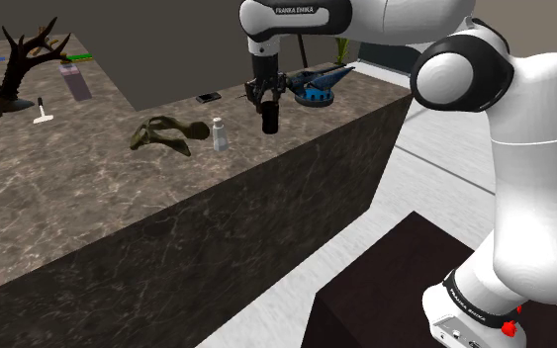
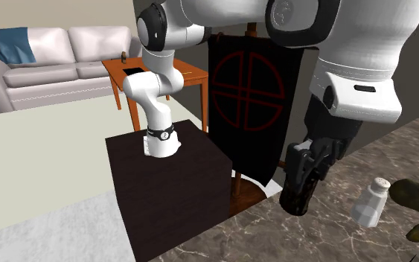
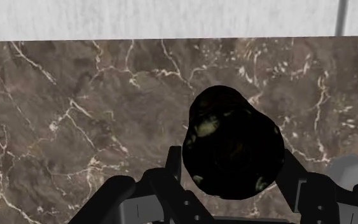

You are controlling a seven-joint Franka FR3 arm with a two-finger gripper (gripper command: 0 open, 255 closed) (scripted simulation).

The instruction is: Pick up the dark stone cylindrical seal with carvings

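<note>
A dark, nearly black cylindrical seal (image 1: 269,121) with faint pale carved flecks stands upright in my black gripper (image 1: 267,103), which is shut on its upper part. In the second exterior view the seal (image 2: 300,196) hangs from the gripper (image 2: 307,173) close over the brown marble counter (image 2: 327,238), near its edge. I cannot tell whether its base touches the stone. In the wrist view the seal (image 3: 234,143) sits clasped between the two fingers (image 3: 174,164) of the gripper (image 3: 233,168).
A small white shaker (image 1: 219,134) stands just beside the seal, with an olive twisted object (image 1: 165,133) beyond it. A blue figure (image 1: 316,87) lies behind the gripper. A dark antler piece (image 1: 24,69) and flat items sit far back. The counter edge drops to the floor.
</note>
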